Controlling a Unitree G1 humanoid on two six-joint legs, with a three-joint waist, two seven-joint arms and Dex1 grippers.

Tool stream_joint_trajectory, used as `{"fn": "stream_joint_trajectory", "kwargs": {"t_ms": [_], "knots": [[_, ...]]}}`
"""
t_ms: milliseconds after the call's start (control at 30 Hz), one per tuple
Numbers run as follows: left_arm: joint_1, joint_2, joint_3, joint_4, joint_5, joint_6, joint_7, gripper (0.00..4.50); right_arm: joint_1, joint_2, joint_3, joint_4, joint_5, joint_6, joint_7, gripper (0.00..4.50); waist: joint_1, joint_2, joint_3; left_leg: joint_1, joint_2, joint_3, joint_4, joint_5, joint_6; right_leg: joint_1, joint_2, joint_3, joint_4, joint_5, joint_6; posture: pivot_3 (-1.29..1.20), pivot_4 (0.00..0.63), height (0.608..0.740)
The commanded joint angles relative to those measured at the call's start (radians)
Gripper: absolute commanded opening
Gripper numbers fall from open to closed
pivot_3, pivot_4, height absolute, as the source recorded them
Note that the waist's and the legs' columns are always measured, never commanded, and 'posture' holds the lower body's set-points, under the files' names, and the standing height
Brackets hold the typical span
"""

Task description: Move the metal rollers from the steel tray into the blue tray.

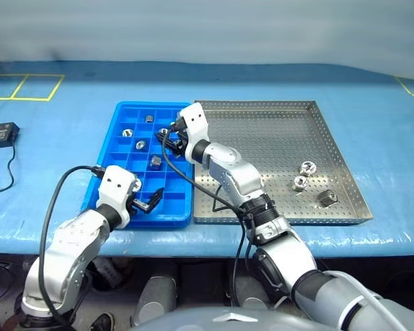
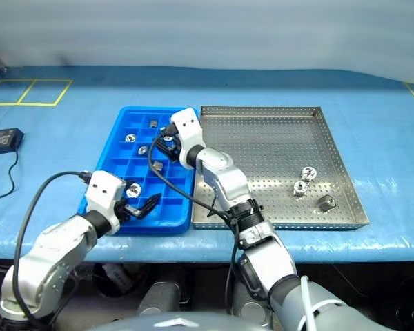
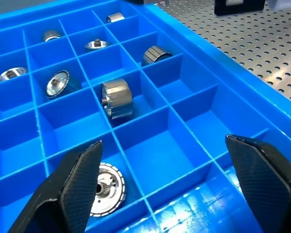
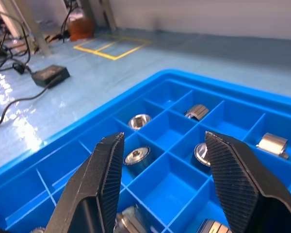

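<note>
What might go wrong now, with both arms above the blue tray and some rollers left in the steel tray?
Both tools hang open over the blue tray; the right tool and left tool could collide there. Three metal rollers remain in the steel tray, so the right arm must cross the raised rim and may catch it. Several compartments are already filled, so a roller could land on another.

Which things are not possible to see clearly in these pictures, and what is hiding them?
- Blue tray: in the head views, the right gripper and its arm cover several far-right compartments, so the rollers there cannot be counted.
- Near compartments: partly covered by the left gripper.
- Rollers in the steel tray: three show, too small to tell their shapes.
- Right wrist view: two rollers are cut off by the edge between the fingers.
</note>
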Motion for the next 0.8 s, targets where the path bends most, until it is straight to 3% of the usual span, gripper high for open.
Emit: {"fn": "stream_joint_trajectory", "kwargs": {"t_ms": [33,233,333,800], "knots": [[-0.042,-0.004,-0.038,0.001,0.005,-0.032,-0.020,4.41,0.065,-0.071,-0.004,-0.157,-0.040,0.057,-0.034,2.80,0.003,0.000,0.000,0.000,0.000,0.000,0.000,0.000,0.000,0.000,0.000,0.000,0.000,0.000,0.000,-0.05,0.150,0.740],[-0.152,-0.024,-0.118,0.065,0.012,-0.065,-0.047,4.41,0.261,-0.247,-0.031,-0.414,-0.121,0.206,-0.100,2.80,0.008,-0.001,0.000,-0.001,0.000,0.002,0.001,0.000,0.000,0.001,-0.002,0.000,-0.001,-0.001,0.003,-0.10,0.150,0.740],[-0.193,-0.032,-0.144,0.110,0.021,-0.077,-0.058,4.41,0.319,-0.305,-0.031,-0.509,-0.169,0.276,-0.138,2.80,-0.016,0.000,0.000,-0.001,0.001,0.005,0.000,0.000,0.000,0.004,-0.001,0.001,0.000,-0.002,0.003,-0.15,0.150,0.740],[-0.350,-0.062,-0.259,0.290,0.059,-0.142,-0.148,4.41,0.397,-0.326,-0.112,-0.592,-0.262,0.407,-0.304,2.80,-0.083,0.000,0.000,-0.001,0.000,0.006,0.003,0.000,0.002,0.006,-0.002,0.002,-0.001,-0.001,0.006,-0.26,0.150,0.740]]}}
